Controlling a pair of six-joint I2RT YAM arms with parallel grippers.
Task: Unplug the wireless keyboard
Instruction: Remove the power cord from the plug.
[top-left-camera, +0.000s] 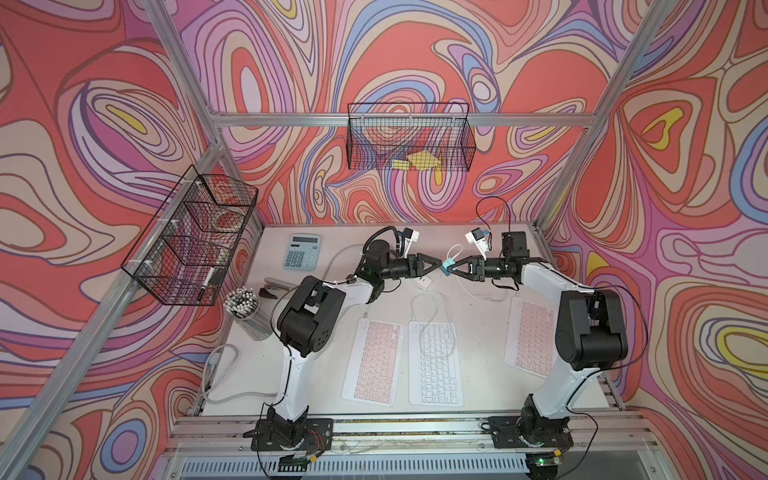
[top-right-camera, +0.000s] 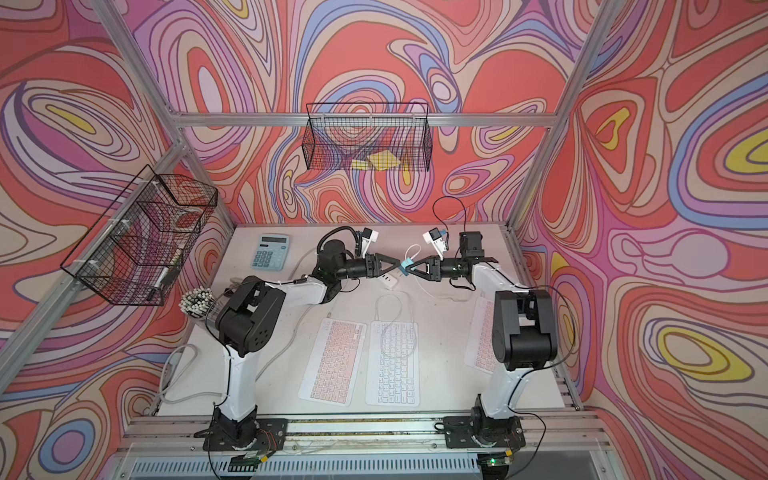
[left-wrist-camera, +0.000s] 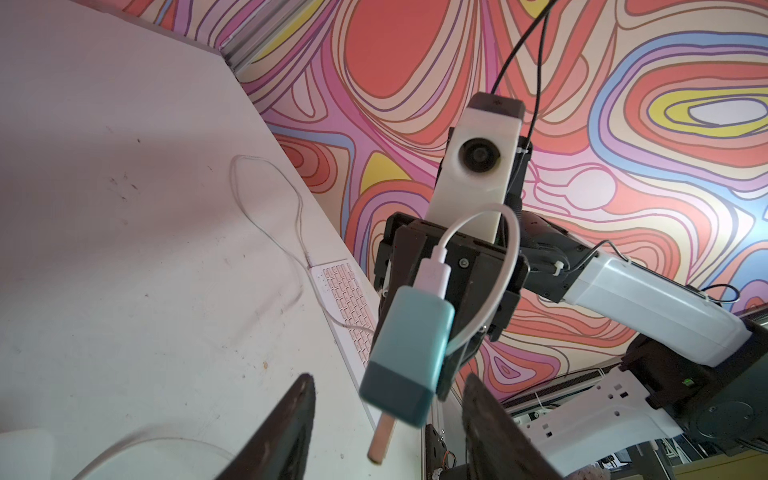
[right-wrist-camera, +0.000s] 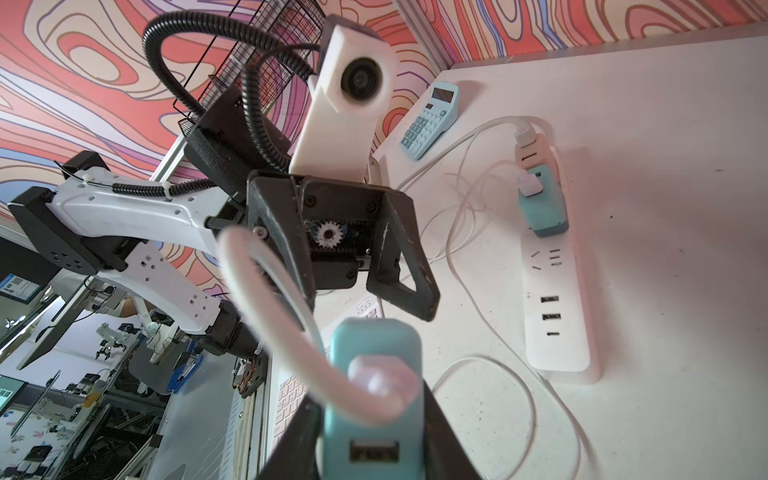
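The right tool (top-left-camera: 453, 269) grips the teal charger (left-wrist-camera: 409, 353) above the tabletop (top-left-camera: 478, 374), a white cable (left-wrist-camera: 478, 214) plugged into it. The left tool (top-left-camera: 439, 265) faces it, jaws apart, the charger's end at its tips. The pink keyboard (top-left-camera: 530, 332) beside the right arm lies flat below.

The teal charger (top-left-camera: 445, 265) hung in the air above the back of the table, clear of any socket, pinched across its body by the right gripper (top-left-camera: 453, 269). It was a small rounded block with a darker teal end, from which a copper-coloured prong (left-wrist-camera: 380, 440) stuck out. A white USB plug (left-wrist-camera: 434, 272) sat in the opposite end, beside an empty port. From it the white cable (left-wrist-camera: 513, 249) arched away and dropped to the table, where it lay in a loose loop and entered the back edge of the pink-keyed keyboard (top-left-camera: 530, 336), lying flat by the table's right edge.
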